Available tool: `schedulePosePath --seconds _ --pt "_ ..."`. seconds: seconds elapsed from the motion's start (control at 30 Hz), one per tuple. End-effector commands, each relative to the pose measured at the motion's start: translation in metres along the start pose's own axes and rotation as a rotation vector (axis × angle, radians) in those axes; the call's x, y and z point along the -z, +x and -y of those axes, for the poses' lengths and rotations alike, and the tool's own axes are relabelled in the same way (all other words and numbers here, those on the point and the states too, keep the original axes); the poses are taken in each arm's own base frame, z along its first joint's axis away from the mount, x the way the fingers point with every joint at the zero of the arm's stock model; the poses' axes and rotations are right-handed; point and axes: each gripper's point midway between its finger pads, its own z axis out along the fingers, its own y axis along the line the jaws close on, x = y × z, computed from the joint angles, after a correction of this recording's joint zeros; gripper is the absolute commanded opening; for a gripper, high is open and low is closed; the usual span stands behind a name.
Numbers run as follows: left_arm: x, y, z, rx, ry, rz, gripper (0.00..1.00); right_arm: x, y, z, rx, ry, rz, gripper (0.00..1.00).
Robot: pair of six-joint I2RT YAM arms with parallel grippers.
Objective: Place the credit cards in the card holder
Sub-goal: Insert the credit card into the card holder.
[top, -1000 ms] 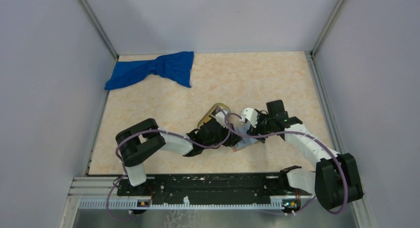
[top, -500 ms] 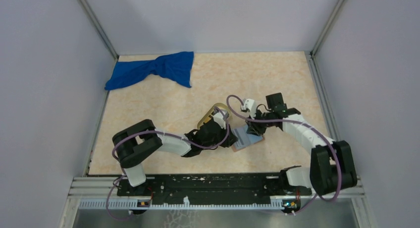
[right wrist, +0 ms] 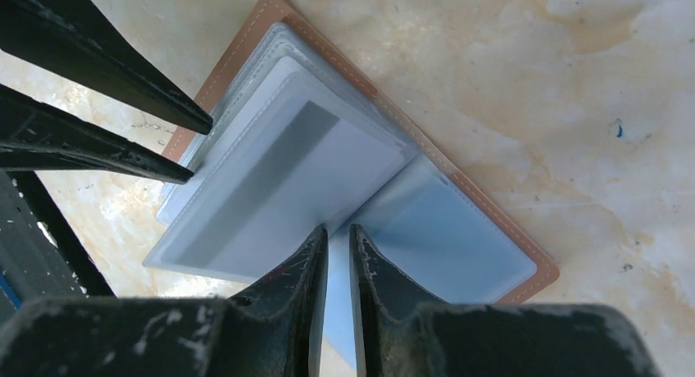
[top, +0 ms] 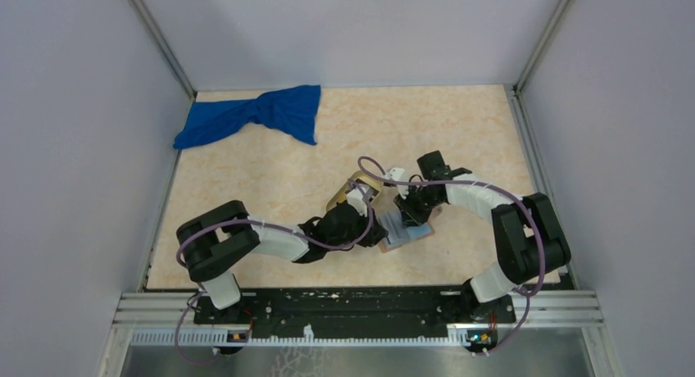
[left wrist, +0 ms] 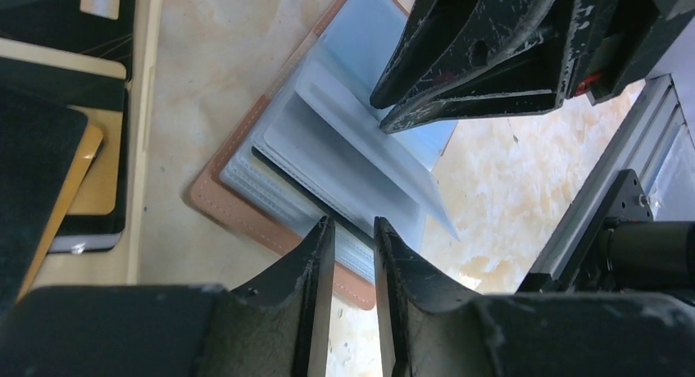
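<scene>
The card holder [top: 412,232] lies open on the table, reddish-brown outside [left wrist: 238,213] and blue-grey inside [right wrist: 459,238]. My right gripper [right wrist: 338,229] is shut on one raised clear sleeve of it; its tips [left wrist: 383,116] meet at that page's edge. My left gripper [left wrist: 352,224] hangs at the holder's near left edge [right wrist: 201,153], jaws a narrow gap apart, with nothing clamped. A thin dark edge runs among the sleeves just past its tips. The credit cards [left wrist: 57,82] lie dark and flat in the tan tray [left wrist: 147,106] beside the holder.
The oval tray [top: 361,179] sits just behind the left gripper. A crumpled blue cloth [top: 254,115] lies at the back left. Grey walls close in three sides. The black mounting rail [top: 328,311] runs along the near edge.
The right arm has swung in to the left over the card holder and its jaws have closed down onto a sleeve. The left gripper has narrowed a little and barely moved.
</scene>
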Motion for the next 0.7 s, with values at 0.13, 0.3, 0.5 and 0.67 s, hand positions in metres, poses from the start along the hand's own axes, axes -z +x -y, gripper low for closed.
schedulePosePath --seconds 0.13,0.3,0.5,0.67 --pt "0.03 -0.014 0.002 -0.018 0.024 0.061 0.32 0.011 -0.03 -0.014 0.062 -0.029 0.086 0.17" --pt "0.042 -0.017 0.0 -0.008 0.027 0.078 0.34 0.011 -0.035 -0.027 0.064 -0.094 0.107 0.18" --pt "0.048 -0.022 0.003 -0.015 0.049 0.107 0.34 -0.005 -0.027 -0.035 0.028 -0.149 0.042 0.18" --pt "0.057 -0.03 0.0 -0.045 0.039 0.144 0.35 -0.018 -0.025 -0.04 0.034 -0.154 -0.017 0.18"
